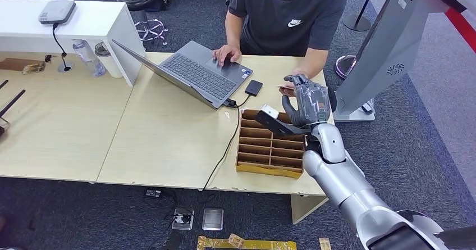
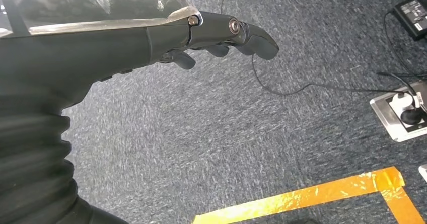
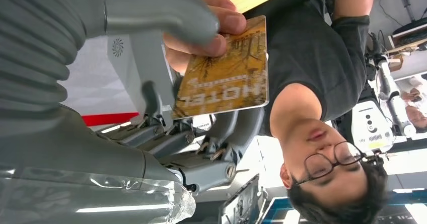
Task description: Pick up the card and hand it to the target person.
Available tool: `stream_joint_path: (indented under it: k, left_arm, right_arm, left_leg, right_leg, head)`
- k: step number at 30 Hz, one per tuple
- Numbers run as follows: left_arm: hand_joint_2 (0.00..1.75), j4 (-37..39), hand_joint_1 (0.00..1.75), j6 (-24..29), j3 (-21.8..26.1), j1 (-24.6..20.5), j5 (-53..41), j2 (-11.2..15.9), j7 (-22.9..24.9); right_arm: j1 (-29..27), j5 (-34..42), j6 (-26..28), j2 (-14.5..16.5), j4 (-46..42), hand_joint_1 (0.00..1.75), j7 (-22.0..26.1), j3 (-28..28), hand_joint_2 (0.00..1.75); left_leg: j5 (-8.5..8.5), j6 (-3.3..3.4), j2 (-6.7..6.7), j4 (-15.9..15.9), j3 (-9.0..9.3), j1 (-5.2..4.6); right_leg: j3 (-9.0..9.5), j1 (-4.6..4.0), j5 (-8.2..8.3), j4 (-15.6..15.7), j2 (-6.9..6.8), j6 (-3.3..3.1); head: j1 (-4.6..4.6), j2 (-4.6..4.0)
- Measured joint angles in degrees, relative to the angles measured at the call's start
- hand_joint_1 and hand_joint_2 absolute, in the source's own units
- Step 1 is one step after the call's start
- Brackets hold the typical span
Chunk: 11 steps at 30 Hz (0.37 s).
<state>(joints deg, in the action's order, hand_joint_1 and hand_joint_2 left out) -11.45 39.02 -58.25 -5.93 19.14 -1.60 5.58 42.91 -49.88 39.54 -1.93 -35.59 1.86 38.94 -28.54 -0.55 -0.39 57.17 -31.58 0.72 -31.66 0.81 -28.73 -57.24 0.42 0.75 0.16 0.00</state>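
The card (image 3: 224, 73) is beside the open right hand (image 1: 307, 101) above the table's (image 1: 168, 143) far right edge and pinched by a person's hand (image 3: 201, 32). The left hand (image 2: 151, 38) is kept empty, fingers loosely apart.

Bright, even light; sharp frames

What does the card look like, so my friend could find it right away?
Start at the wooden table and go to its far right end, past the brown tray, where the right hand is raised toward the person. The card sits there, held by the person's hand beside the robot's open fingers. It is flat and golden-orange, with the word HOTEL in white.
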Motion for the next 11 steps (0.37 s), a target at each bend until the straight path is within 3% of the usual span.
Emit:
stream_joint_path:
  k: [11]
  left_arm:
    - [1.75, 0.0, 0.0, 0.1, 0.0, 0.0, 0.4, 0.0, 0.4]
  right_arm:
    - [-0.9, -4.6, 0.2, 0.5, 0.1, 0.0, 0.0, -1.4, 1.75]
  left_leg:
    - [0.0, 0.0, 0.01, 0.0, 0.01, 0.0]
  right_leg:
    - [0.0, 0.0, 0.0, 0.0, 0.0, 0.0]
  head:
    - [-0.03, 0.0]
